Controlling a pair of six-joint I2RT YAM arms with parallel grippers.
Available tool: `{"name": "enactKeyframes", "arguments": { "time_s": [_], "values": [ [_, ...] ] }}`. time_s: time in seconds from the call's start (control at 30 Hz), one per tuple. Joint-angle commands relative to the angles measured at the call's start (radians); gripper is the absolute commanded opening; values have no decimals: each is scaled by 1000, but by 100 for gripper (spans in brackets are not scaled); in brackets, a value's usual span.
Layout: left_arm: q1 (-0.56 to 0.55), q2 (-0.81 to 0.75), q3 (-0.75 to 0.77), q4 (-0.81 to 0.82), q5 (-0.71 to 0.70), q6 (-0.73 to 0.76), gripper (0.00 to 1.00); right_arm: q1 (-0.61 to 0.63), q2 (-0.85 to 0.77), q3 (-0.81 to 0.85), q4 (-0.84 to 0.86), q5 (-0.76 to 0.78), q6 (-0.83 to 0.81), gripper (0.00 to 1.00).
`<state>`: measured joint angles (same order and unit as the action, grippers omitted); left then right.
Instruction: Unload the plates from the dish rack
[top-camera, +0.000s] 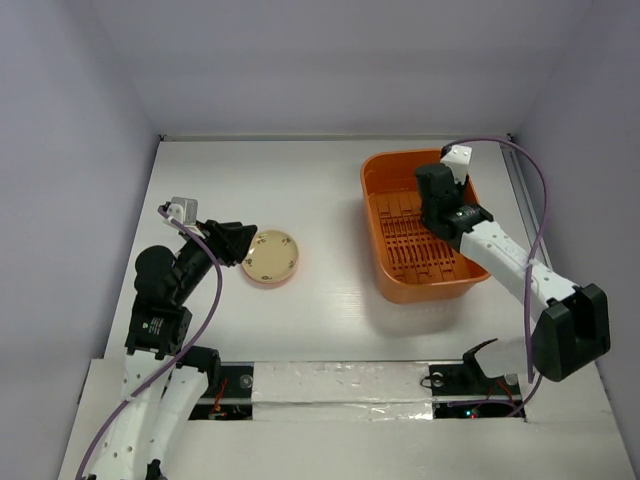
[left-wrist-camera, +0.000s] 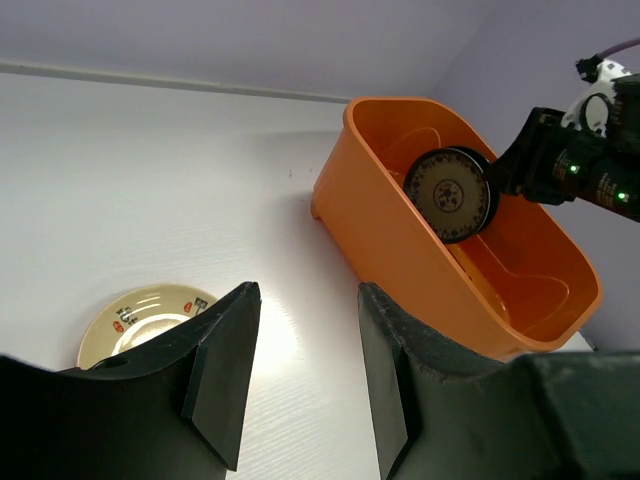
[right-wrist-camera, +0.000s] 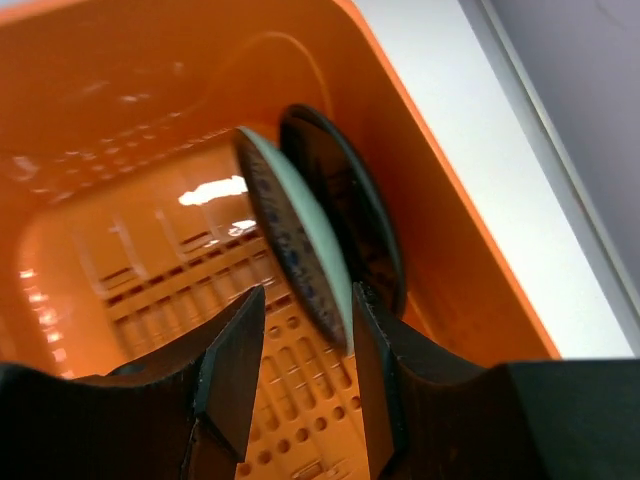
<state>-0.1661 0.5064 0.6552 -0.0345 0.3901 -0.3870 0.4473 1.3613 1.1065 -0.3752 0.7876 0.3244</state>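
The orange dish rack (top-camera: 425, 275) stands on the right of the table. Inside it a grey-blue patterned plate (right-wrist-camera: 290, 240) stands on edge, with a black plate (right-wrist-camera: 352, 205) leaning right behind it. My right gripper (right-wrist-camera: 305, 340) reaches into the rack (top-camera: 436, 208), open, its fingers astride the patterned plate's lower rim, with a gap on the left side. A cream plate (top-camera: 272, 257) lies flat on the table left of the rack. My left gripper (top-camera: 245, 245) is open and empty, just left of the cream plate (left-wrist-camera: 140, 320). No orange plate shows.
White walls close in the table at the back and sides. The rack's near wall (left-wrist-camera: 400, 250) faces my left gripper (left-wrist-camera: 305, 340) across bare white tabletop. A metal rail (top-camera: 520, 200) runs along the right edge beside the rack.
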Motion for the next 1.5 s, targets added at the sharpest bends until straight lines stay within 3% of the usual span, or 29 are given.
{"name": "enactKeyframes", "arguments": {
  "time_s": [0.0,0.33,0.5,0.77,1.0,1.2,1.37,1.47],
  "values": [
    [7,3,27,50,12,-1,41,-39,41,32,-20,22,-22,45],
    [-3,0,29,48,16,-1,41,-82,162,56,-8,10,-18,39],
    [-3,-5,29,47,15,0,41,-82,164,61,-14,9,-19,19],
    [-3,-6,29,47,15,-1,41,-82,50,55,5,13,-74,4],
    [-3,-6,29,48,13,-3,41,-52,-65,70,19,-33,-88,0],
    [-3,-8,29,50,13,-1,41,-33,-215,70,65,-253,-55,0],
    [-3,-8,27,51,15,-6,41,23,-269,-23,252,-698,54,0],
    [-3,-8,26,51,13,-6,41,137,-202,-2,312,-708,76,0]
  ]
}}
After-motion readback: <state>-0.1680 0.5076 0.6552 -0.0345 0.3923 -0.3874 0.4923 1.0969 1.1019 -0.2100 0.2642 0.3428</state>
